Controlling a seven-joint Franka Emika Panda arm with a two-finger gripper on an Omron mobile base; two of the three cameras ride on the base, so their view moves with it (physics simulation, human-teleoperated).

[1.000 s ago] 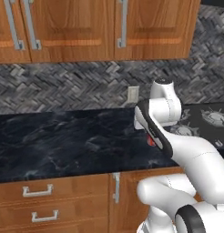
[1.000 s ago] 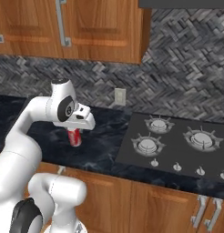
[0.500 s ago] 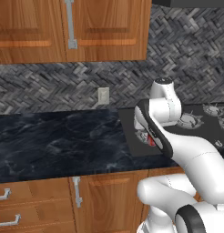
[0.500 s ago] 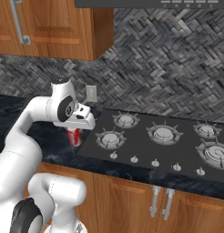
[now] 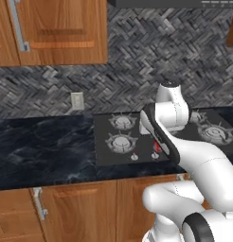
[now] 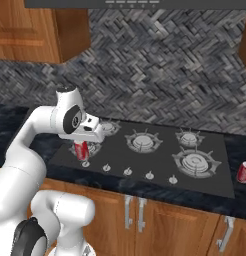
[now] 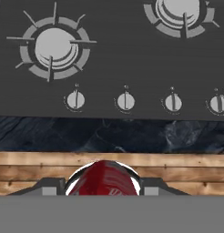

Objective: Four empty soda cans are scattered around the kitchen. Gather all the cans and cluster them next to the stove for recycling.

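Observation:
My gripper (image 6: 82, 144) is shut on a red soda can (image 6: 80, 152), holding it upright just above the front left corner of the black stove (image 6: 160, 161). In the hand view the can (image 7: 104, 175) sits between my fingertips, with the gripper (image 7: 102, 186) above the counter's front edge, and the stove (image 7: 127, 59) with its row of knobs lies ahead. From the left base view the arm hides most of the can (image 5: 156, 146). A second red can (image 6: 243, 171) stands on the counter right of the stove.
Black marbled counter (image 5: 42, 151) stretches left of the stove, with a wall outlet (image 5: 77, 100) above it. Wood upper cabinets (image 5: 52, 28) hang at the left and a range hood (image 6: 135, 4) over the burners. Cabinet doors (image 6: 145, 220) run below.
The base has driven to the right, so the whole scene slid left and the stove came fully into view. The arm holds the same pose with the can in its grip.

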